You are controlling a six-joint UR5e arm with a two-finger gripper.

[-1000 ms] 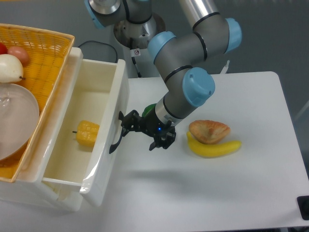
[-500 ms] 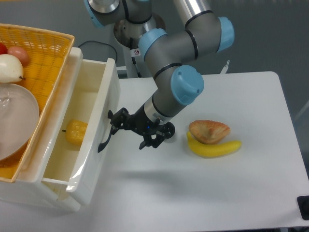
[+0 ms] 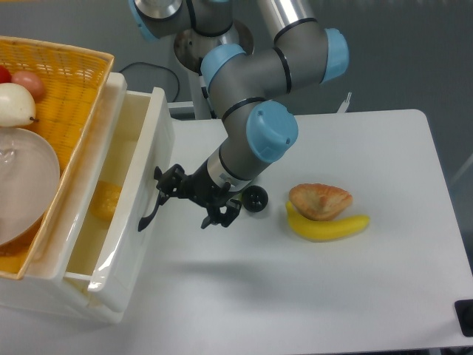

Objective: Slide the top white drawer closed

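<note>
White table, rounded corners, matte top. On it, right of centre: a yellow banana lying lengthwise, with a tan shell-shaped pastry just behind it, touching. White drawer unit stands at the table's left edge. Dark object at the near right corner, cut off by frame.

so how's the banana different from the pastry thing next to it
The banana is bright yellow, smooth, long and curved; the pastry is brown-orange, ridged and rounder. The banana lies nearer the table's front edge, curling under the pastry, which sits just behind it. Both rest on the white table, right of the gripper.
</note>
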